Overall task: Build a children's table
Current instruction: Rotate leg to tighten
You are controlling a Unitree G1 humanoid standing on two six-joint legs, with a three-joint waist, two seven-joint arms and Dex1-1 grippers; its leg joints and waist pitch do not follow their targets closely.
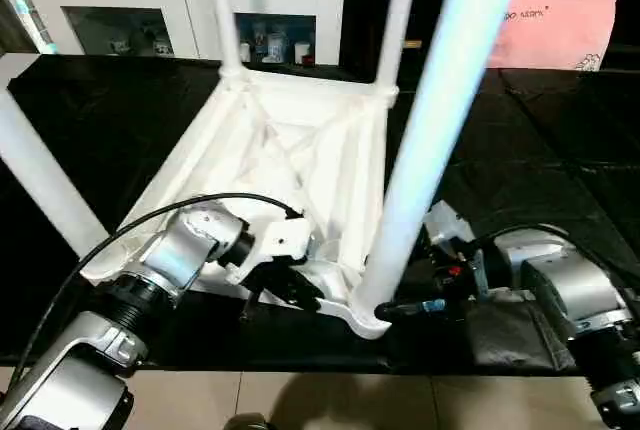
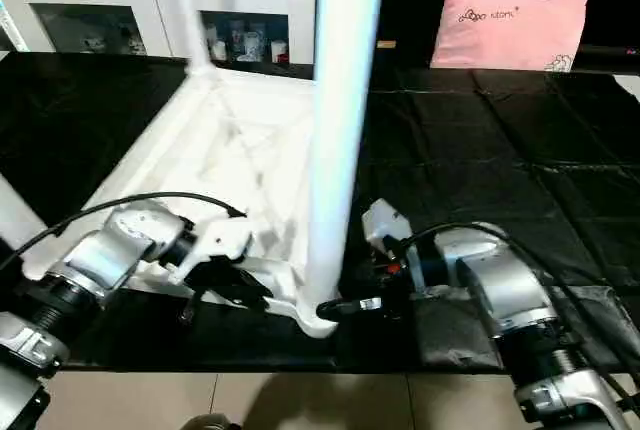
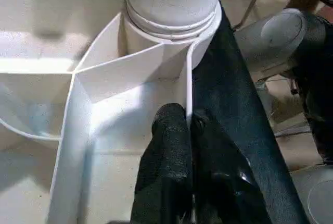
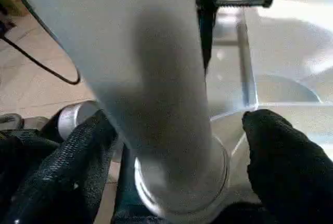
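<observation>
The tabletop (image 1: 290,150) lies underside up on the black mat (image 2: 480,130). The left gripper (image 3: 182,130) has its jaws pressed together, pinching the tabletop's edge wall just beside the near corner socket. The right gripper (image 4: 177,140) has its jaws spread, with the near leg (image 1: 420,150) upright between them, seated in that socket. Judgement: hold the wall firm and keep the leg plumb while it is pressed fully home.

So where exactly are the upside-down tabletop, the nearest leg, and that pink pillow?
tabletop (image 1: 300,145): left eye view, on its ribbed underside near the middle.
nearest leg (image 1: 425,140): left eye view, midway up the white tube.
pink pillow (image 2: 510,28): right eye view, on its front face.
</observation>
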